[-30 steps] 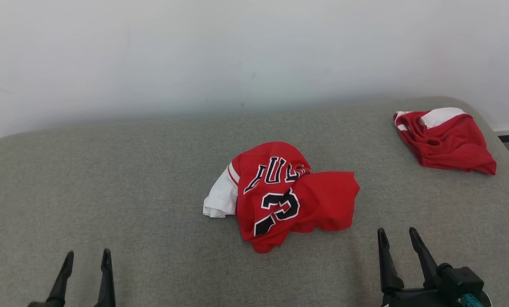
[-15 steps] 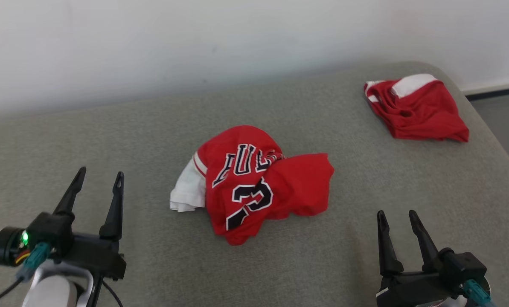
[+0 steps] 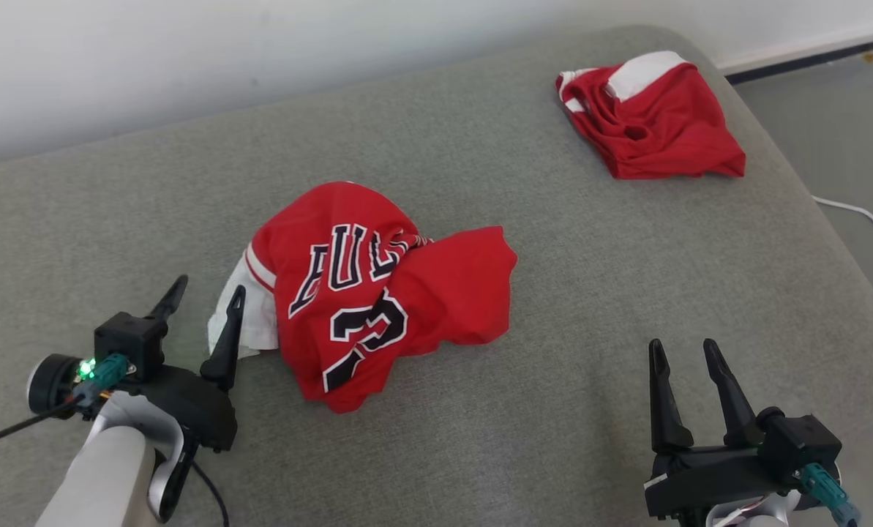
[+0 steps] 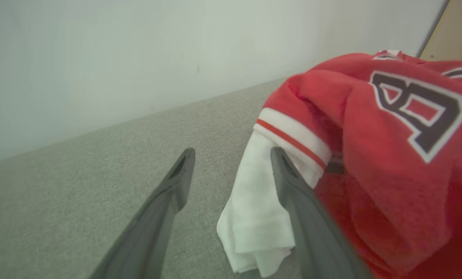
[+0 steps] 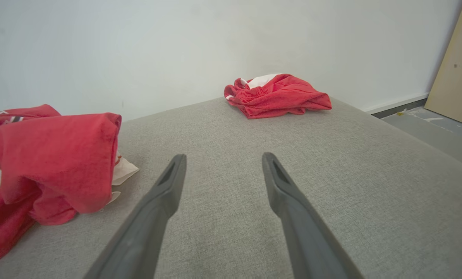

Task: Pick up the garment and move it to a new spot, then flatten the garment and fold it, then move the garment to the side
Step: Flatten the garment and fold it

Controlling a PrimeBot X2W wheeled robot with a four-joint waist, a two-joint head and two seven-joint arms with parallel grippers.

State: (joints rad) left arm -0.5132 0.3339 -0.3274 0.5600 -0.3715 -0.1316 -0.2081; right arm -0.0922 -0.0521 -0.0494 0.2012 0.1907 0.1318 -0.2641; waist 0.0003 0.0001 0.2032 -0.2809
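Note:
The garment (image 3: 377, 293) is a red jersey with black-and-white lettering, lying crumpled in the middle of the grey padded surface (image 3: 626, 293), with a white part sticking out at its left. My left gripper (image 3: 209, 289) is open right beside that white part. In the left wrist view the gripper (image 4: 232, 152) holds nothing, and its right finger (image 4: 292, 186) overlaps the white cloth of the garment (image 4: 370, 155). My right gripper (image 3: 681, 344) is open and empty over bare surface, right of the garment. In the right wrist view the gripper (image 5: 223, 156) has the garment (image 5: 52, 155) to its left.
A second crumpled red and white garment (image 3: 648, 117) lies at the far right corner, also seen in the right wrist view (image 5: 277, 95). A pale wall (image 3: 187, 58) runs behind the surface. Floor with a white cable (image 3: 857, 212) lies beyond the right edge.
The head camera has turned and tilted, shifting the whole picture. My left arm has come into view and moved forward to the garment's white edge. The right gripper has barely moved.

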